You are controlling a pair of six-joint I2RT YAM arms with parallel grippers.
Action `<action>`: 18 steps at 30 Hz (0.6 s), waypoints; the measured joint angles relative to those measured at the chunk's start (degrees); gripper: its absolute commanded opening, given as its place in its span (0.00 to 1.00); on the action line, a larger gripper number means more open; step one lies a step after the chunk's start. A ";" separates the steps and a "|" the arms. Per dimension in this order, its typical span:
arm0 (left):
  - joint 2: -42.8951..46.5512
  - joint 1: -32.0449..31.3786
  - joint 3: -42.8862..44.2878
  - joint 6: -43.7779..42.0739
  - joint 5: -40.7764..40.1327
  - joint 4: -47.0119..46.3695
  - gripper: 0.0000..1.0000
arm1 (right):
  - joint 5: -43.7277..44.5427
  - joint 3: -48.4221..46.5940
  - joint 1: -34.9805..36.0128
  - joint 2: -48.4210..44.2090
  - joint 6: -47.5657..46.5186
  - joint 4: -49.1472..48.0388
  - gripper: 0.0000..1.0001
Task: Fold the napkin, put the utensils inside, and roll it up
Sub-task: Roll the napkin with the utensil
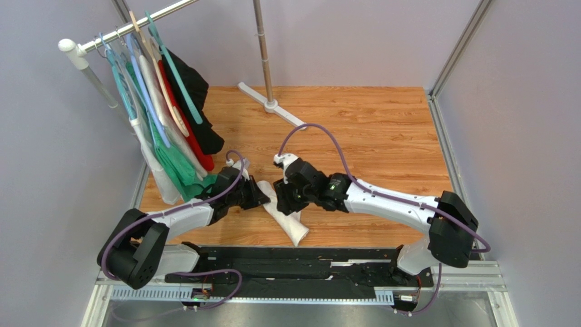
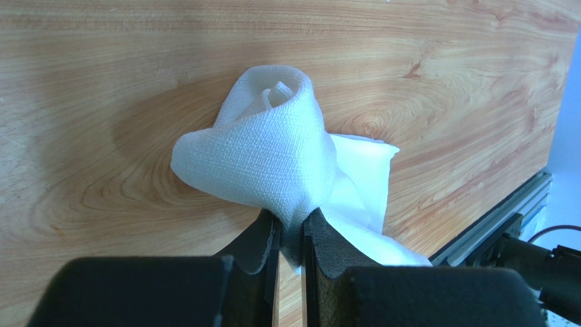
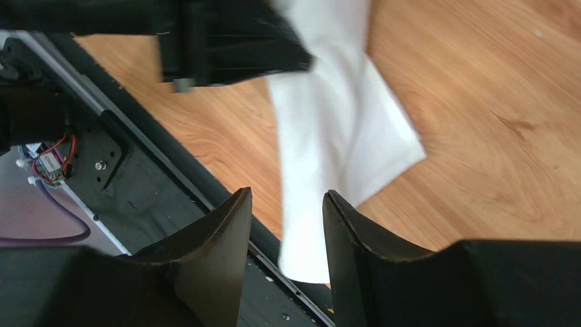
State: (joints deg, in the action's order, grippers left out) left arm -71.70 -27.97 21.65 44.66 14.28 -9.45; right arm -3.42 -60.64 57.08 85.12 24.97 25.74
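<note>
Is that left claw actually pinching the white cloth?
Yes, the left gripper has its fingers closed on a fold of the rolled white napkin.

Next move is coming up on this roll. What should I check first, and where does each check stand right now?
1. Left gripper clamped on the rolled white cloth napkin: ok, the jaws pinch one end of the roll.
2. Right gripper released: ok, the jaws stand apart. Cloth shows between them, but contact is unclear.
3. Roll tight: not ok, a loose flat flap spreads out beside the roll.
4. Thin dark green utensil inside the roll: cannot tell, none is visible.
5. Napkin fully on the wooden table: cannot tell, its near end reaches the table's near edge.
</note>
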 measured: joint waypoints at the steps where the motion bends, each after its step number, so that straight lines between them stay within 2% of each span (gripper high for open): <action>1: -0.24 0.00 0.20 -0.02 0.15 0.00 0.07 | 2.62 -1.38 2.82 0.09 -0.48 0.00 0.47; 7: -0.90 0.00 0.55 -0.02 0.50 -0.09 0.07 | 13.60 -6.19 13.70 6.80 -2.21 -0.04 0.47; 12: -0.96 0.04 0.61 -0.04 0.63 -0.07 0.07 | 18.78 -6.36 16.04 13.14 -2.84 0.59 0.47; 18: -0.96 0.04 0.61 -0.02 0.70 -0.07 0.07 | 24.30 -5.95 16.02 16.59 -3.65 0.48 0.47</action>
State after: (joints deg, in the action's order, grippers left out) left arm -72.66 -27.92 22.26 44.64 14.98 -9.52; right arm 20.88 -66.59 73.10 101.71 21.32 26.22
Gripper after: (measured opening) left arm 0.157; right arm 0.470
